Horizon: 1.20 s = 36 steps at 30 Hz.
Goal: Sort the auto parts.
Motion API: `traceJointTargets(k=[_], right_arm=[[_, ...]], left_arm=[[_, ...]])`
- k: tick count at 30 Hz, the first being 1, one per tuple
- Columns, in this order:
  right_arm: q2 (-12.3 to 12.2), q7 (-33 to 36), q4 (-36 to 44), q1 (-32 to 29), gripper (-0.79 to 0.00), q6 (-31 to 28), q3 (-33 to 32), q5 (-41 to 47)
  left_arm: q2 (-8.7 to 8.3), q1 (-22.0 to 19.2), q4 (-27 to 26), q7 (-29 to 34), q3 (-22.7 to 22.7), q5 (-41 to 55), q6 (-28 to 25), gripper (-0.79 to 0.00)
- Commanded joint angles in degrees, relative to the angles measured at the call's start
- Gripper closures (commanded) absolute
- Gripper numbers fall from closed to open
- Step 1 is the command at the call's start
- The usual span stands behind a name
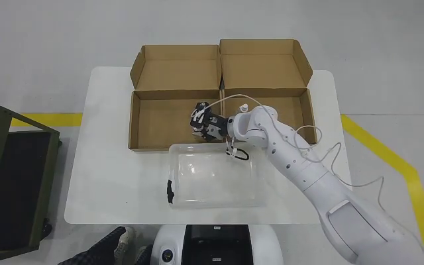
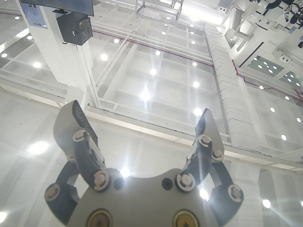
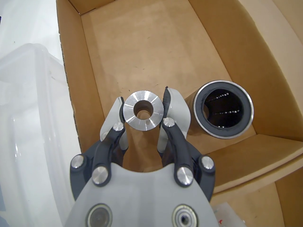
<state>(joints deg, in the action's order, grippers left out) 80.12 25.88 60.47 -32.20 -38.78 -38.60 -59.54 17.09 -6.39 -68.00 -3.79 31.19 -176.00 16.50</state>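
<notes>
Silver bushing (image 3: 129, 113), clamped in right pincer (image 3: 144, 100) over the cardboard box (image 1: 159, 126) mid-frame: lower it clear of the bearing (image 3: 223, 109) before releasing. Left pincer (image 2: 140, 106) gapes.

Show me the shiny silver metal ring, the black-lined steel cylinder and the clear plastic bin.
Shiny silver metal ring (image 3: 154, 114): right wrist view, flat top face.
Black-lined steel cylinder (image 3: 199, 106): right wrist view, black end rim.
Clear plastic bin (image 1: 212, 177): top view, bare floor.
</notes>
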Motion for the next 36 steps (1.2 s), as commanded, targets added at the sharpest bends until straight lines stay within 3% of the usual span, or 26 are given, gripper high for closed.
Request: traceJointTargets(k=[1,13,20,29,36], right_arm=[[0.0,-0.1,0.0,0.0,-0.234,-0.3,-0.1,-0.2],[0.3,0.0,0.3,-0.1,-0.311,-1.1,-0.7,-0.8],[-0.1,-0.9,3.3,-0.9,-0.299,-2.1,-1.9,-1.7],[-1.6,-1.2,13.7,-3.9,-0.305,-2.1,-5.7,-4.2],[-4.0,-0.5,26.1,-9.7,-0.314,-2.3,-11.4,-7.1]], left_arm=[[0.0,0.0,0.0,0.0,0.0,0.0,0.0,-0.785],[0.0,0.0,0.0,0.0,0.0,0.0,0.0,-0.785],[0.0,0.0,0.0,0.0,0.0,0.0,0.0,-0.785],[0.0,0.0,0.0,0.0,0.0,0.0,0.0,-0.785],[0.0,0.0,0.0,0.0,0.0,0.0,0.0,-0.785]])
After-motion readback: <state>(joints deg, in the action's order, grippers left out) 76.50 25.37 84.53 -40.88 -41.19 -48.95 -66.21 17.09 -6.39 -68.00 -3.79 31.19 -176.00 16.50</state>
